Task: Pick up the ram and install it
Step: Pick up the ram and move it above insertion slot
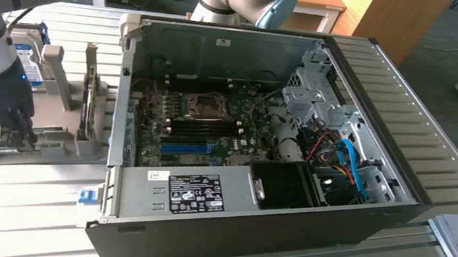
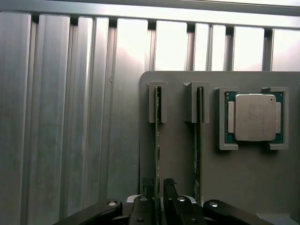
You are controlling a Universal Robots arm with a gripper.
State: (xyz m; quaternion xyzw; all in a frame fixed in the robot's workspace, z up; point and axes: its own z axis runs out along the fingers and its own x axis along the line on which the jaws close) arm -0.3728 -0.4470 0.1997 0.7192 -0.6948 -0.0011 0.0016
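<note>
We find the hand (image 1: pixel 8 131) (image 2: pixel 158 186) lowered over the grey holder (image 1: pixel 59 139) on the desk (image 1: pixel 24 208), to the exterior view's left of the open computer case (image 1: pixel 221 48). Its jaws stand partly open, one on each side of the ram (image 2: pixel 158 136), which stands on edge in its holder slot. A second stick (image 2: pixel 198 140) stands just beside it, and a processor (image 2: pixel 254 117) lies beyond that.
</note>
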